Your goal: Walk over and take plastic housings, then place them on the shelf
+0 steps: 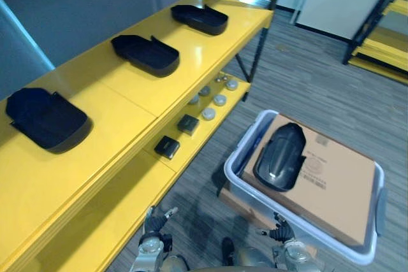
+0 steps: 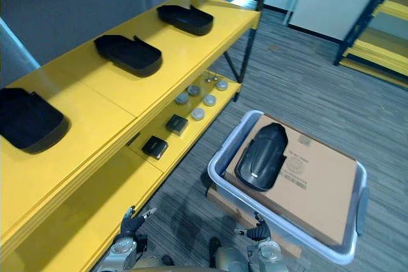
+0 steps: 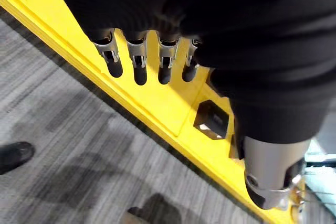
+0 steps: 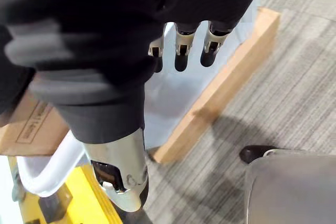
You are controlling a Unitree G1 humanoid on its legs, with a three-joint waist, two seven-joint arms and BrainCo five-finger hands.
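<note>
The left hand (image 3: 137, 66) is seen low at the front, its fingers held straight and slightly spread, with nothing gripped; it hangs over the front edge of the lower board of the yellow shelf (image 1: 127, 103). The right hand (image 4: 180, 51) is likewise held loose and empty, with its fingers straight, beside the wall of the pale bin (image 1: 237, 160), under which a wooden block (image 4: 223, 85) is seen on the grey carpet (image 1: 306, 87). A cardboard box (image 1: 338, 183) is set inside the bin, and a black plastic housing (image 1: 280, 156) is laid on top of that box, towards the shelf side. It is touched by neither hand. On the shelf's upper board three more black housings are spread well apart in a row: the near housing (image 1: 46, 119), the middle housing (image 1: 145, 54) and the far housing (image 1: 199, 18). On the lower board two small black boxes (image 1: 167, 147) (image 1: 188, 123) are placed near the front edge, and beyond them a cluster of round silver discs (image 1: 208, 113) is laid. A second yellow rack (image 1: 382, 55) is seen at the far right.
</note>
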